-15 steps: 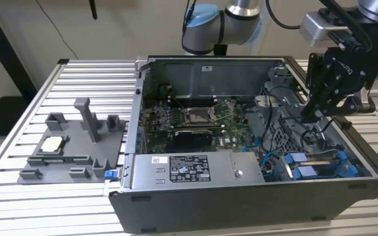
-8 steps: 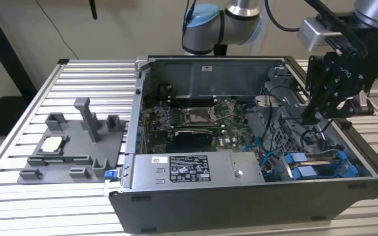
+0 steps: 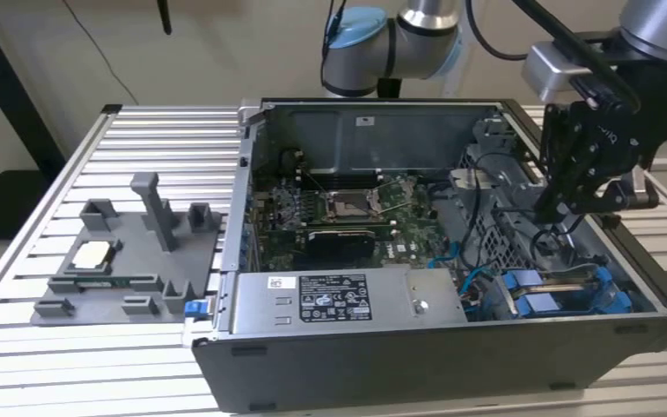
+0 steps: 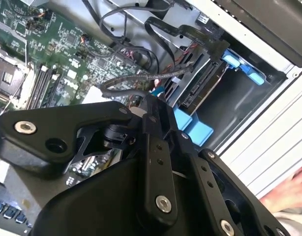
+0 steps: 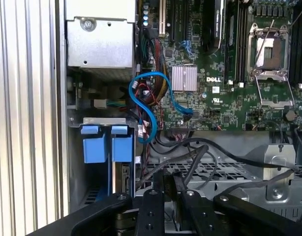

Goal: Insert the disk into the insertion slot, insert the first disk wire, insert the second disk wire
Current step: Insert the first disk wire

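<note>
Slatted table (image 3: 136, 130) bears computer case (image 3: 426, 365) and grey tray (image 3: 136, 252)

Exterior view: set off my arm, high and well back, it looks down into the open computer case (image 3: 426, 365) on the slatted table (image 3: 136, 130), with my gripper (image 3: 563, 213) at the exterior view's right. The 2 wrist views ride near my wrist and look from close range past my gripper into the case; all 3 views share the motherboard (image 3: 346, 204) and the insertion slot (image 3: 554, 294).
</note>
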`<state>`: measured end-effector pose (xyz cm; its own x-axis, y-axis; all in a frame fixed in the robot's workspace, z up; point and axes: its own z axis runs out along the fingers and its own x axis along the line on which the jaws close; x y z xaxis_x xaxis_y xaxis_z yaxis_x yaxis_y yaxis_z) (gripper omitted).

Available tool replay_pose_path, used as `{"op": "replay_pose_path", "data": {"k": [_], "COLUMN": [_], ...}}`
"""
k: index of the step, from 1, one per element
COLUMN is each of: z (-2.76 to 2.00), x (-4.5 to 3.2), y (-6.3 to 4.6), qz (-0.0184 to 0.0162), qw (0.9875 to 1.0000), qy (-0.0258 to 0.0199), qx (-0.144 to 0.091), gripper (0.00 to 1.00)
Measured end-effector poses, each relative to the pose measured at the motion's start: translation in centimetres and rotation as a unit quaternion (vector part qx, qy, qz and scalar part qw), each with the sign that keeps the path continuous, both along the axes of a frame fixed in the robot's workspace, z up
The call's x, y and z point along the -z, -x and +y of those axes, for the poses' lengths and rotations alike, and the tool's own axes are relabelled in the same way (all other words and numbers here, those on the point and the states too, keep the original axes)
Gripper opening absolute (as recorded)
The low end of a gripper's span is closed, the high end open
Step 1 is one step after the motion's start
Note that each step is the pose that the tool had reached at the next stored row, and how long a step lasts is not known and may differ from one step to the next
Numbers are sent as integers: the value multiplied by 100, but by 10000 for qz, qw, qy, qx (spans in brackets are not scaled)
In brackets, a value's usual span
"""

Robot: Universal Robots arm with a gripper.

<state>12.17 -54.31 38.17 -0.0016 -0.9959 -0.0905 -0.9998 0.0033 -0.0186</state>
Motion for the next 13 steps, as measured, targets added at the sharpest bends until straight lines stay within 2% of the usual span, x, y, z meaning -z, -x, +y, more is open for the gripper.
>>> {"op": "replay_pose_path", "data": {"k": [2,9,13], "z": [0,0,0], "x": [4,7,30], "y": [-1,0,-1], "qz": [-18,-27,-99], "qw": [10000,10000,10000], "qy": [0,0,0], "qx": [-2,-2,-3], "gripper": [19,19,19]}}
